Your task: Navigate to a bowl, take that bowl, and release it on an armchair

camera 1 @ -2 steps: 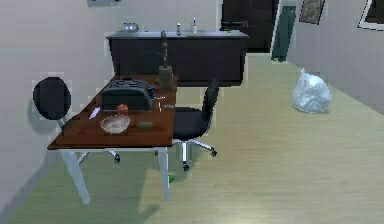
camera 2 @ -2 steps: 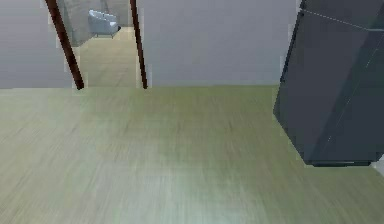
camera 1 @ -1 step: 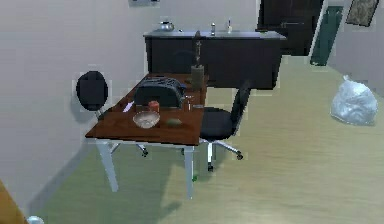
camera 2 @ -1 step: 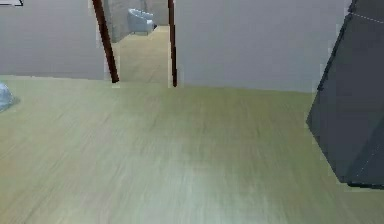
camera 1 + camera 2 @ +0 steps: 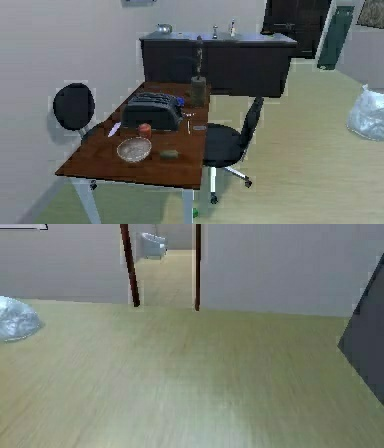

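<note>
Ahead, your bowl (image 5: 134,149) sits on the near table (image 5: 100,160); grabbing and armchair drop remain. You cannot tell the claw's state.

No legible text, label, number or sign anywhere.

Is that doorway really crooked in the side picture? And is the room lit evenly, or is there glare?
Arm side view: the door post leans only in the picture, and the floor has a pale patch of glare at the bottom centre, without hard shadows. Forward view: soft light too, no glare on the table, the bowl on it plain to see, the counter the darkest patch.
</note>
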